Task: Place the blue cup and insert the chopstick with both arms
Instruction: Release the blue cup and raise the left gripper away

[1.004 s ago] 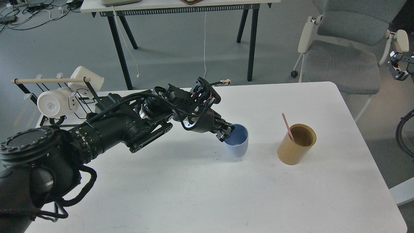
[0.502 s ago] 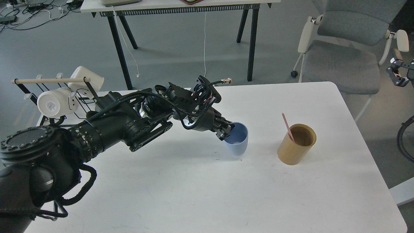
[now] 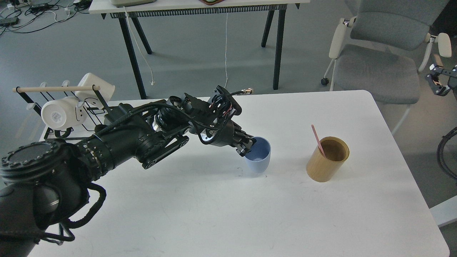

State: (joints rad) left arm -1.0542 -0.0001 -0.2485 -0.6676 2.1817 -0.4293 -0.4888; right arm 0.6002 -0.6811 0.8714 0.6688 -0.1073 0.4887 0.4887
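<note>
The pale blue cup [image 3: 259, 157] stands upright on the white table [image 3: 250, 214], near its middle. My left gripper [image 3: 246, 145] reaches in from the left and is shut on the cup's left rim. A thin pink chopstick [image 3: 317, 140] leans inside the tan wooden cylinder [image 3: 326, 159], to the right of the cup. My right gripper [image 3: 440, 81] is at the far right edge, off the table beside the chair; it is small and I cannot tell how its fingers stand.
A black wire rack [image 3: 68, 107] with white mugs [image 3: 59, 113] and a pale wooden dowel [image 3: 50, 89] stands at the table's back left. A grey chair [image 3: 378, 53] is behind the right corner. Another table [image 3: 200, 7] is at the back.
My left gripper has drawn the blue cup slightly left and toward me. My right gripper has shifted a little at the far right edge.
</note>
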